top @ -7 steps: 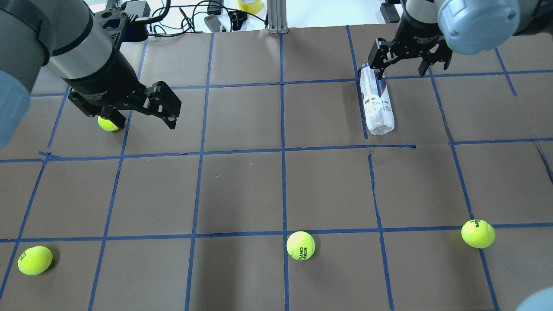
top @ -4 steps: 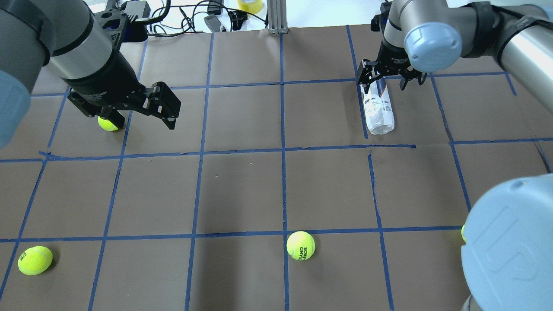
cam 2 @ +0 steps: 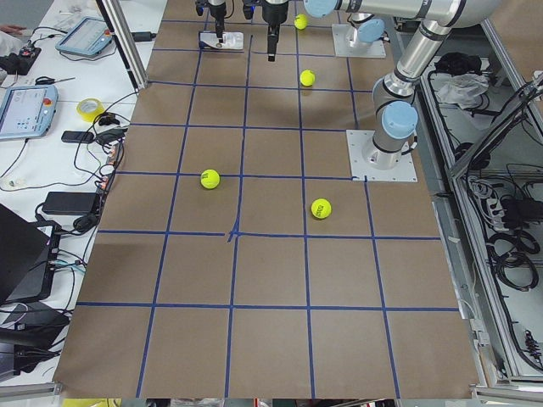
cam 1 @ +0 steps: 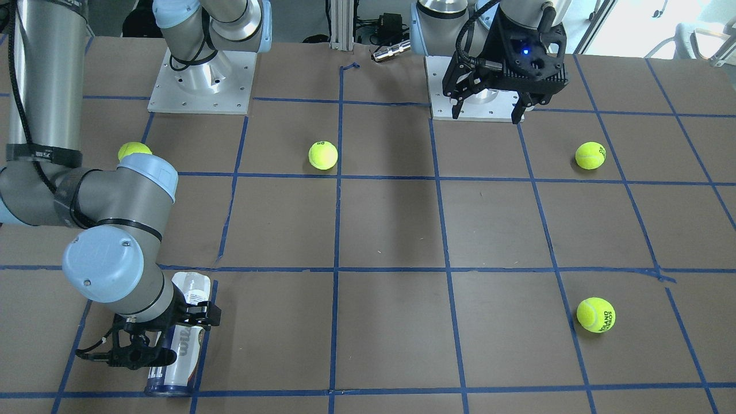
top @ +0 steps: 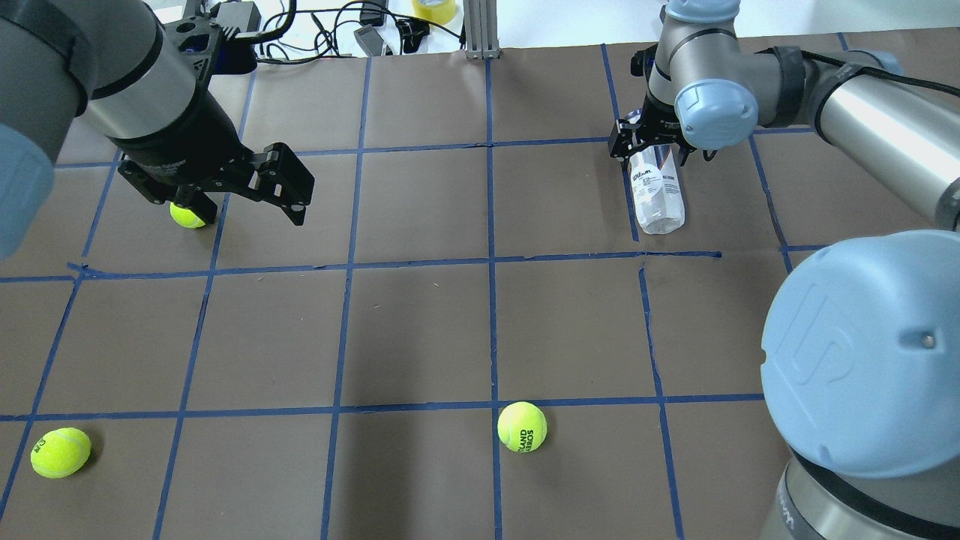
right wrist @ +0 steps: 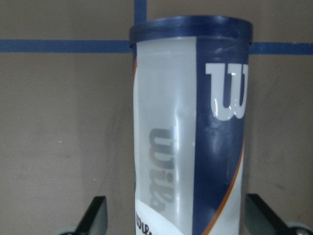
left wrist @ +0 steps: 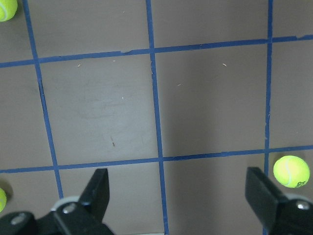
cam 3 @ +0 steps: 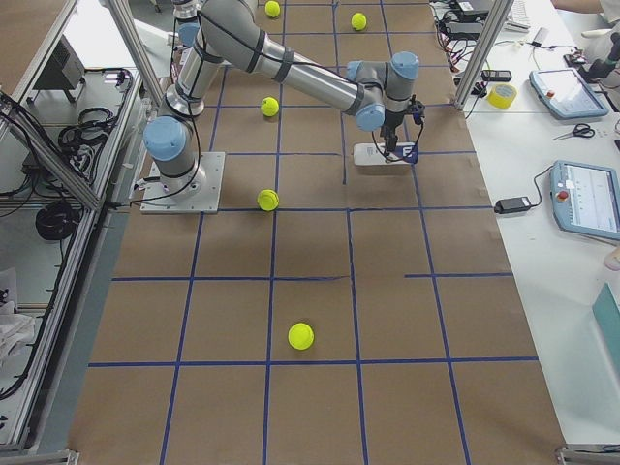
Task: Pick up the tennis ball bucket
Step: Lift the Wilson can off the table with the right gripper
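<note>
The tennis ball bucket (top: 655, 191) is lying on its side on the worktop (top: 420, 330), long axis pointing away from the robot. The right pincer (top: 652, 155), the nearer one, is just above its middle, wide, not yet gripping.

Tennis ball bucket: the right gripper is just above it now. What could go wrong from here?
The tennis ball bucket lies on its side, smooth and round, so it may roll or squirt out as the open right gripper shuts. The fingers are over it near the middle, but it could still tip or slip when lifted.
</note>
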You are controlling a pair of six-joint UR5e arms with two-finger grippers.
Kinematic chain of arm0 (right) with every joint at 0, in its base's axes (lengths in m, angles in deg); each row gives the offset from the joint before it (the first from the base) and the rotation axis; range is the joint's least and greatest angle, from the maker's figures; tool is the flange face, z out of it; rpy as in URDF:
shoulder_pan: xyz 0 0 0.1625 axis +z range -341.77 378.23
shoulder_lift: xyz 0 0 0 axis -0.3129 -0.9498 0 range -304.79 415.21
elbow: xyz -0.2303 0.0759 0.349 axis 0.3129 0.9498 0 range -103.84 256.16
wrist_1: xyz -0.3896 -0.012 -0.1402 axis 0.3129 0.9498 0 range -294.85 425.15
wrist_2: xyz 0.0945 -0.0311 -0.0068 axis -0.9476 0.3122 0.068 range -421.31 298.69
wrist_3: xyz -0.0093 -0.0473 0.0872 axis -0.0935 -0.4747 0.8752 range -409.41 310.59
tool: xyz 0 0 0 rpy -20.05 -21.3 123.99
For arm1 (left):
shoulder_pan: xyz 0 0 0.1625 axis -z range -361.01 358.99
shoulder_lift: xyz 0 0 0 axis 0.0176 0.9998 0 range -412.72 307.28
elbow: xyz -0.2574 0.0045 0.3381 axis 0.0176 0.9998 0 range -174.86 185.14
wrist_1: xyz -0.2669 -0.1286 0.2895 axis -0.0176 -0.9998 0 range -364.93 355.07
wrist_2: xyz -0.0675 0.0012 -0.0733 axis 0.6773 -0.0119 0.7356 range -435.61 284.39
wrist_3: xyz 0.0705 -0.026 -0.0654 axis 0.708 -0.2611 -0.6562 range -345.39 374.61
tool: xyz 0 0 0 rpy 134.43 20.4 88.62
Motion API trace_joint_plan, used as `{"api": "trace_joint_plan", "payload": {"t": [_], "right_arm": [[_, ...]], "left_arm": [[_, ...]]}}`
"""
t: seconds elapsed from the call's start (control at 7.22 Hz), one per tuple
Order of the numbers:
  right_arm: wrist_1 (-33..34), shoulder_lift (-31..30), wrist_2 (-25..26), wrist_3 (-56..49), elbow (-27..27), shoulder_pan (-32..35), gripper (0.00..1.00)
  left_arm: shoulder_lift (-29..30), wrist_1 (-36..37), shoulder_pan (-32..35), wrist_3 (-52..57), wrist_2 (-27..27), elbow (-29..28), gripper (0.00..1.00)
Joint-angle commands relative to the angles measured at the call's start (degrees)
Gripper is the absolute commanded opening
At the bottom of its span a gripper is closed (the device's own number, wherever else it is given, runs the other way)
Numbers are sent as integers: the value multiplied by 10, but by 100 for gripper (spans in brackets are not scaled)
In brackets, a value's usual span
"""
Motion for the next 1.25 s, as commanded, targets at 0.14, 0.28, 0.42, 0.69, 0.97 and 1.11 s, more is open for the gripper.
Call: {"api": "trace_joint_plan", "payload": {"t": [0.14,0.28,0.42,0.69,0.97,1.11], "right_arm": [[10,7,2,-2,-4,-2,100],[10,10,-1,0,-4,-9,100],[11,23,-4,-1,-3,-12,100],[19,27,-8,3,-3,-12,100],[19,28,-8,3,-3,-12,100],[20,28,-8,3,-3,-12,100]], "left_arm": [[-2,4,1,2,-1,7,100],[-3,4,1,2,0,8,100],[-2,5,0,2,0,7,100],[-2,5,0,2,1,7,100],[-1,6,-1,2,3,7,100],[-1,7,-2,2,3,7,100]]}}
